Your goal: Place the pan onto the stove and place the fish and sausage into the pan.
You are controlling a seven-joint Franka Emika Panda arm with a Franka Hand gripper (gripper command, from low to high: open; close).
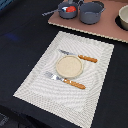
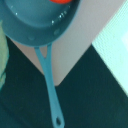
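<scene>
The pan [image 1: 68,9] sits on the stove [image 1: 107,26] already, near the far corner on the exterior view's left, so step 1 looks done. Its thin handle [image 1: 50,12] sticks out past the stove edge, over the dark table. The sausage [image 1: 70,9], a shiny red lump, is inside the pan, so that part looks done too. In the wrist view the pan [image 2: 37,20] fills the corner of the pic w/ a bit of the red sausage [image 2: 62,2] at the rim, and the long handle [image 2: 50,85] hangs off the stove [image 2: 82,45].

The fish? Can't tell. There's a pale fleck next to the red lump in the pan, but it's too small & blurry to say it's the fish. No white piece shows anywhere else. So the fish may be in, or may be left to do.

The gripper isn't in either pic, but it's open and not holding anything.

The table [image 1: 20,45] is dark, nearly black. A pale striped placemat [image 1: 95,85] lies in the middle w/ a round tan plate [image 1: 69,66], plus a fork [image 1: 64,80] and a knife [image 1: 80,56] w/ orange handles. A bigger grey pot [image 1: 91,12] stands right beside the pan on the stove. A pale bowl [image 1: 123,17] is at the exterior view's right edge. Not much of the room shows.
</scene>
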